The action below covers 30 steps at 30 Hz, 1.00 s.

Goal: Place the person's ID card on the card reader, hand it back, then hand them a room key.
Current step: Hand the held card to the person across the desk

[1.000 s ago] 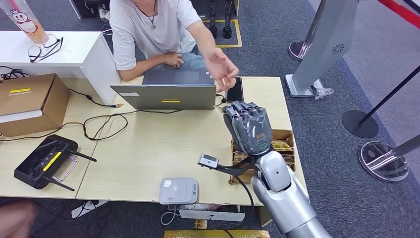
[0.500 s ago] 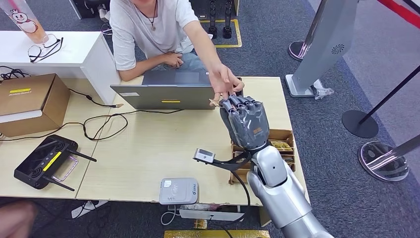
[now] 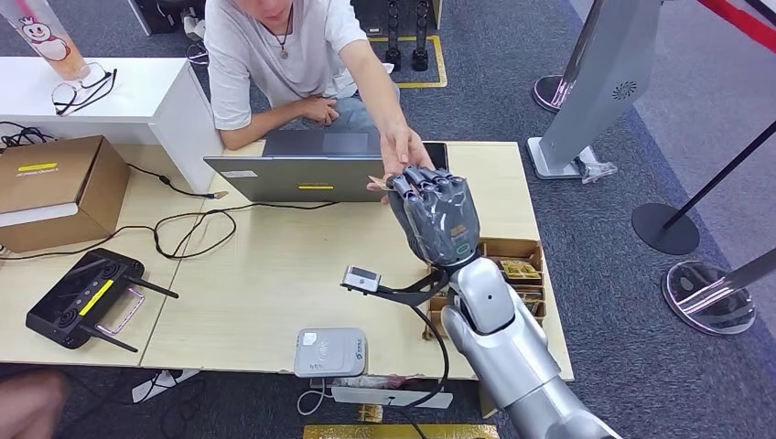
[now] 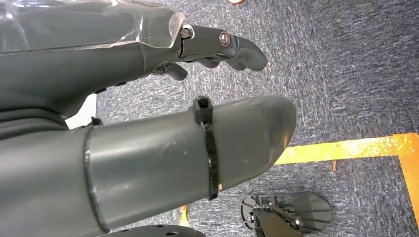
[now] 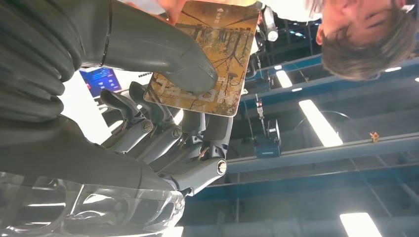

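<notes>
My right hand [image 3: 437, 219] is raised over the table's far side, back toward me. In the right wrist view a brown-gold patterned card [image 5: 205, 59] is pinched between its thumb [image 5: 178, 59] and fingers [image 5: 163, 128]. A sliver of the card [image 3: 375, 179] shows beside the fingertips in the head view. The person's hand [image 3: 401, 151] reaches across the laptop and touches the card's far end. The grey card reader [image 3: 329, 352] lies at the table's near edge with nothing on it. My left hand [image 4: 148, 98] hangs over carpet, holding nothing, thumb apart from the fingers.
A cardboard box [image 3: 512, 261] with similar brownish cards sits under my right forearm. A laptop [image 3: 307, 174] stands between me and the person. A black controller [image 3: 82, 297], cables [image 3: 183, 229] and a brown carton [image 3: 55, 187] lie to the left.
My right hand has moved left and farther toward the person with the card. The person's hand has come down to meet my fingertips and now touches the card.
</notes>
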Each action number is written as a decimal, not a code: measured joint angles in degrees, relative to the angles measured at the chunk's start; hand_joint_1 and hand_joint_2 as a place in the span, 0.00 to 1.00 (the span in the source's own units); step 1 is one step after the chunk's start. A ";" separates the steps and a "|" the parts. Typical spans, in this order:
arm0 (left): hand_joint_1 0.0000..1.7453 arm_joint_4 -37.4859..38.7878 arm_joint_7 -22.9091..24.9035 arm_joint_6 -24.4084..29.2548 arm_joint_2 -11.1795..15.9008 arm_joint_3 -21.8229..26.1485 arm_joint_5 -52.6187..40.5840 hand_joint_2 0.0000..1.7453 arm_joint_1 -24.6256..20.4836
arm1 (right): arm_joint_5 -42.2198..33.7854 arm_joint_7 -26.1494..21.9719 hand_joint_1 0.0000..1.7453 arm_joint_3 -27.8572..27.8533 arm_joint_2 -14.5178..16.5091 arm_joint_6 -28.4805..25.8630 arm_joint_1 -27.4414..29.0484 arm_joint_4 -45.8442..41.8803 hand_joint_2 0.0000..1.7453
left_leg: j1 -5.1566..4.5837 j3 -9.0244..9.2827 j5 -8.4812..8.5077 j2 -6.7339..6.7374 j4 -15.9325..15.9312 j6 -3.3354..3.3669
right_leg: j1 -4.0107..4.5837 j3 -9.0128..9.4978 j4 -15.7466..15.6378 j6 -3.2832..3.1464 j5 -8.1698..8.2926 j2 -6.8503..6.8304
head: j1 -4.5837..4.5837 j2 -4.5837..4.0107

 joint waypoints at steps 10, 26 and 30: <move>0.00 0.00 0.00 -0.08 0.00 0.00 0.10 0.00 0.00 | 0.74 0.27 1.00 0.79 0.70 0.12 -1.22 2.77 1.00 | 0.00 0.00 0.00 0.00 0.00 0.00 | 0.00 0.00 0.00 0.00 0.00 0.00 | -0.01 0.00; 0.00 0.00 -0.01 0.05 -0.01 0.00 0.11 0.00 -0.01 | 1.90 1.60 0.47 1.29 0.90 0.16 -2.83 6.11 1.00 | 0.00 0.00 0.00 0.00 0.00 0.00 | 0.00 0.00 0.00 0.00 0.00 0.00 | -0.01 0.00; 0.00 0.01 0.00 0.05 -0.02 0.00 0.11 0.00 -0.02 | 2.34 2.06 0.58 1.63 0.90 0.14 -3.10 6.73 1.00 | 0.00 0.00 0.00 0.00 0.00 0.00 | 0.00 0.00 0.00 0.00 0.00 0.00 | 0.00 0.00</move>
